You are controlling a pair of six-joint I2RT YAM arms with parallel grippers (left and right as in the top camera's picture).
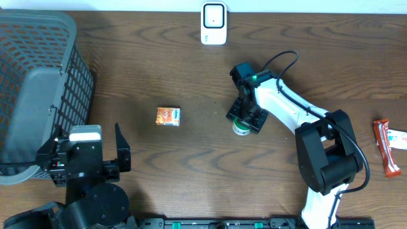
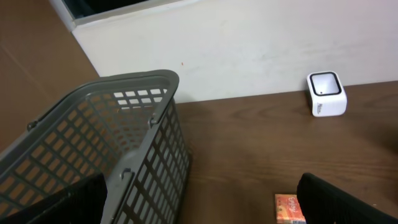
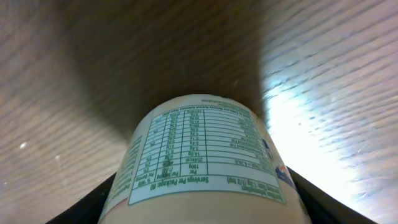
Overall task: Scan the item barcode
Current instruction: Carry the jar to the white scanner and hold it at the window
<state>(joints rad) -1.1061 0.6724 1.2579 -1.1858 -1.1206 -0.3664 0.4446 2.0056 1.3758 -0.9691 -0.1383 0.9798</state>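
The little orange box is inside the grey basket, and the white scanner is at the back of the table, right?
Not quite. The little orange box lies on the table, right of the grey basket, not inside it; the overhead view shows this. The white scanner is at the back of the table.

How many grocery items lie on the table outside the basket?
3: orange box mid-table; labelled bottle under the right pincer; red bar at the right edge, another perhaps cut off beside it.

Dark brown wood-grain desk [image 1: 191, 178] filled the overhead view, plain cream wall [image 2: 249, 43] rose behind it, bright glare [image 3: 305, 130] lay on the wood.
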